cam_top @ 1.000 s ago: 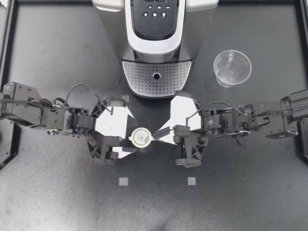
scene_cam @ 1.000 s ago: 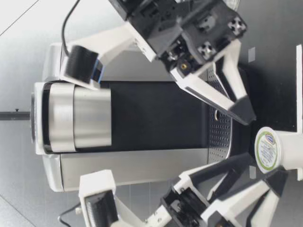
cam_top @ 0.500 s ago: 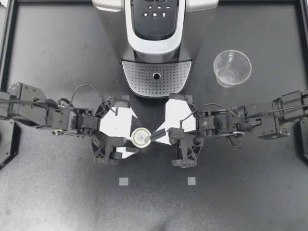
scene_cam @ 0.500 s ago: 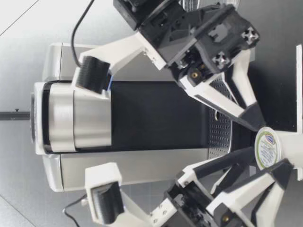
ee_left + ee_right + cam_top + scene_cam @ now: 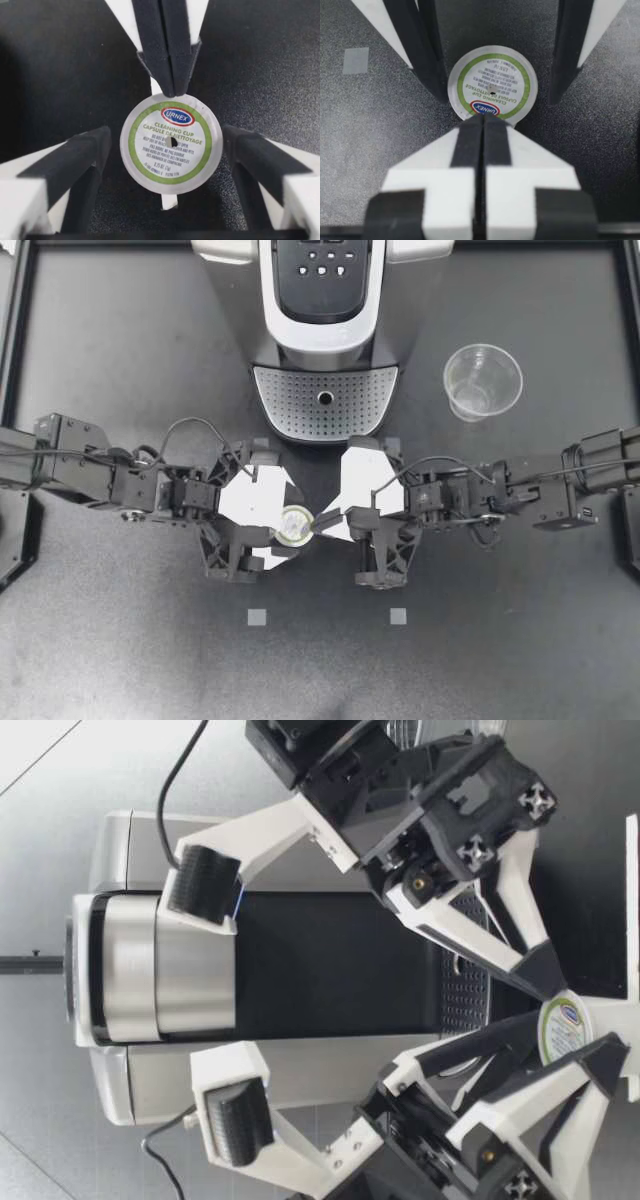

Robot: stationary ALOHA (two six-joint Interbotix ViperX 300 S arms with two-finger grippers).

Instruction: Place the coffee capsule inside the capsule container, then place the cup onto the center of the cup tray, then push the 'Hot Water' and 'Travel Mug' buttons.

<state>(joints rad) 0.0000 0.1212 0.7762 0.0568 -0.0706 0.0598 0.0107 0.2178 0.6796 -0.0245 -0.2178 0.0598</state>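
- Top view: the coffee capsule [image 5: 293, 527] stands on the table [image 5: 120, 640] before the coffee machine [image 5: 325, 300], between my left gripper's [image 5: 289, 529] spread fingers.
- Left wrist view: those fingers seem just clear of it.
- My right gripper [image 5: 320, 523] is pressed together, tips at the capsule's rim.
- The cup [image 5: 483, 380] stands well apart.

A small grey square marker [image 5: 257, 617] and a second grey square marker [image 5: 398, 617] lie flat on the dark speckled table [image 5: 120, 660], well apart, with a black rail [image 5: 110, 243] along the table's far edge
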